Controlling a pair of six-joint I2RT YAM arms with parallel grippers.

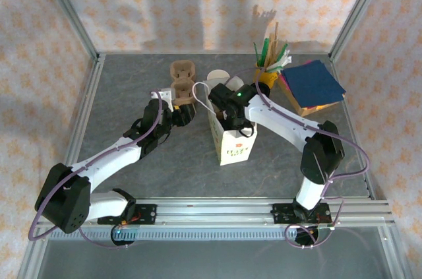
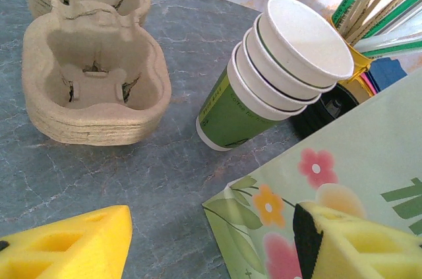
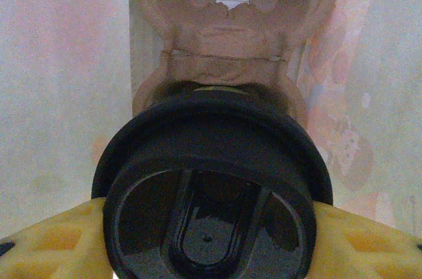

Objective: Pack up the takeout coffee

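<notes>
A patterned paper bag [image 1: 232, 139] stands upright on a grey table [image 1: 132, 173], between the two robot arms. The right gripper [image 3: 208, 239] reaches down into the bag's open top, its yellow fingers [image 3: 46, 243] clamped on either side of the takeout coffee [image 3: 211, 186]. Only the cup's black lid can be seen, from above, inside the bag. Gripping at the lid rim likely keeps the cup upright as it goes down. At the bottom of the bag lies a pulp carrier [image 3: 231, 2]. Its far pocket is empty, and the cup sits over the near pocket, though I cannot tell whether it is seated. The left gripper [image 2: 211, 252] is at the bag's left side, jaws spread wide and holding nothing. One yellow finger [image 2: 356, 246] is in front of the bag's wall [image 2: 356, 160], probably to steady it, though contact is unclear. Behind the bag and to its left sits a stack of carriers [image 2: 92, 81] with empty pockets. Just behind the bag a stack of lidless cups [image 2: 277, 74] stands upright, and the top cup is empty.
</notes>
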